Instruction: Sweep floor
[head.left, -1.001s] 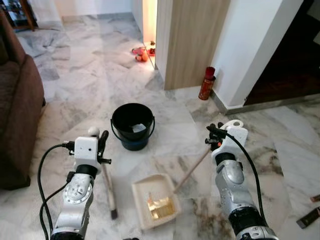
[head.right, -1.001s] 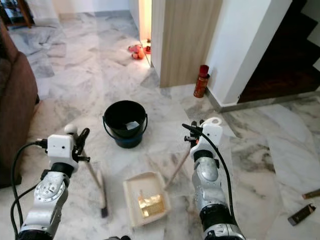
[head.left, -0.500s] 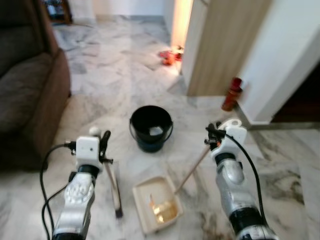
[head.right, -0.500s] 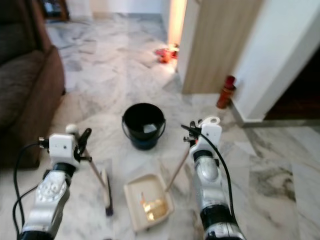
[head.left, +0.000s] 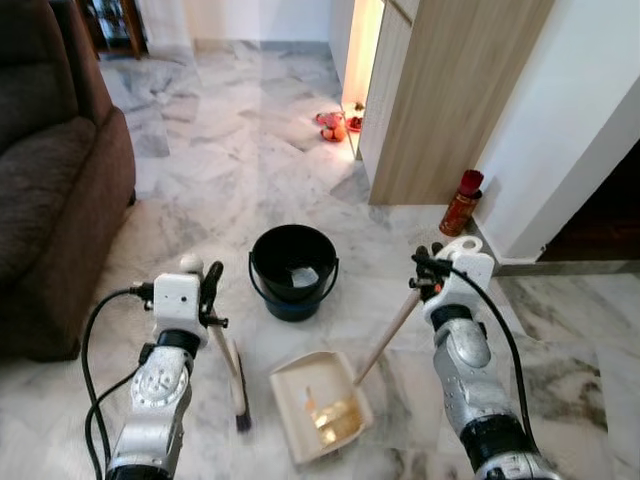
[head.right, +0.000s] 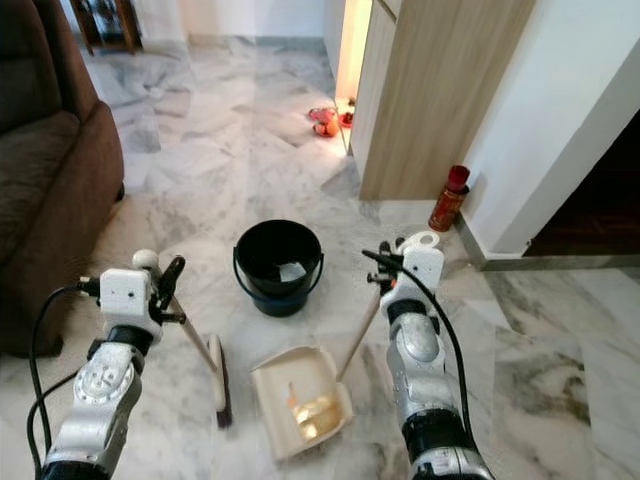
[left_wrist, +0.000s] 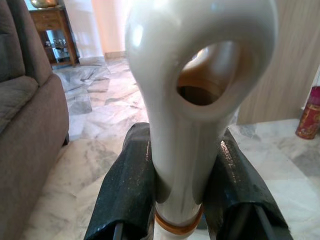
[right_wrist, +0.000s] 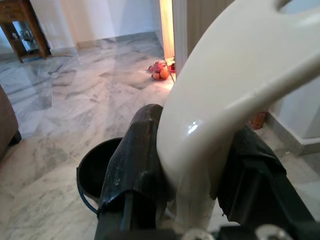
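My left gripper (head.left: 207, 283) is shut on the cream handle (left_wrist: 192, 100) of a broom whose stick slants down to a dark brush head (head.left: 240, 398) on the marble floor. My right gripper (head.left: 425, 272) is shut on the cream handle (right_wrist: 220, 115) of a long-handled dustpan. Its wooden stick (head.left: 385, 337) runs down to the cream pan (head.left: 320, 405), which holds a small pile of yellowish debris (head.left: 335, 422). A black bucket (head.left: 293, 272) stands just beyond the pan, with a pale scrap inside.
A brown sofa (head.left: 50, 190) fills the left side. A wooden panel (head.left: 440, 100) and white wall (head.left: 560, 130) stand on the right, with a red canister (head.left: 461, 202) at their foot. Small red and orange objects (head.left: 333, 124) lie in the far doorway.
The camera has swung, so the whole scene shifted. The dustpan has moved slightly toward the bucket; both grippers keep their holds.
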